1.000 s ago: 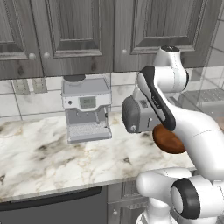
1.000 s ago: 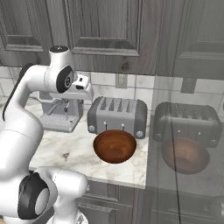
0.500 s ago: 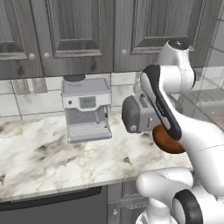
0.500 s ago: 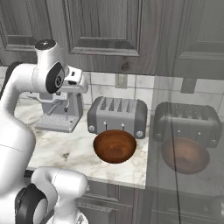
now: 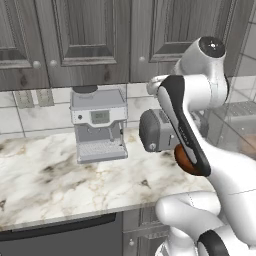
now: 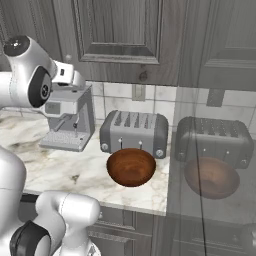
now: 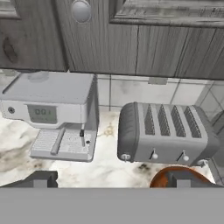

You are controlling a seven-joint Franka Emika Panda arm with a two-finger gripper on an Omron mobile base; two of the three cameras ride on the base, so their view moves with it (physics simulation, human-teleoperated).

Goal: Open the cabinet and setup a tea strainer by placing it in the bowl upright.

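The toaster (image 6: 133, 133) served as the landmark on the marble counter (image 5: 45, 185). Nearest the base, the bowl (image 6: 131, 167) sat on the counter just in front of the toaster, upright and holding nothing, its reddish-brown rim close to the toaster's front face; in the hand view a sliver of it (image 7: 173, 176) showed below the toaster's lower right corner. In the left base view most of the bowl (image 5: 184, 161) was hidden behind the white arm.

The gripper (image 7: 110, 178) hung above the counter in front of the toaster, looking toward the wall. Its two dark finger tips (image 7: 40, 179) stood wide apart at the bottom of the hand view, with nothing between them.

To the left of the toaster stood a grey coffee machine (image 6: 68, 122), well clear of it, its drip tray facing forward.

Behind the toaster ran the pale tiled wall (image 6: 120, 95) with an outlet (image 6: 138, 92). Above the toaster hung the cabinet (image 6: 120, 40), its dark raised-panel door closed, the small round knob (image 7: 81, 9) showing above and to the left of the toaster. The tea strainer could not be seen with the door closed.
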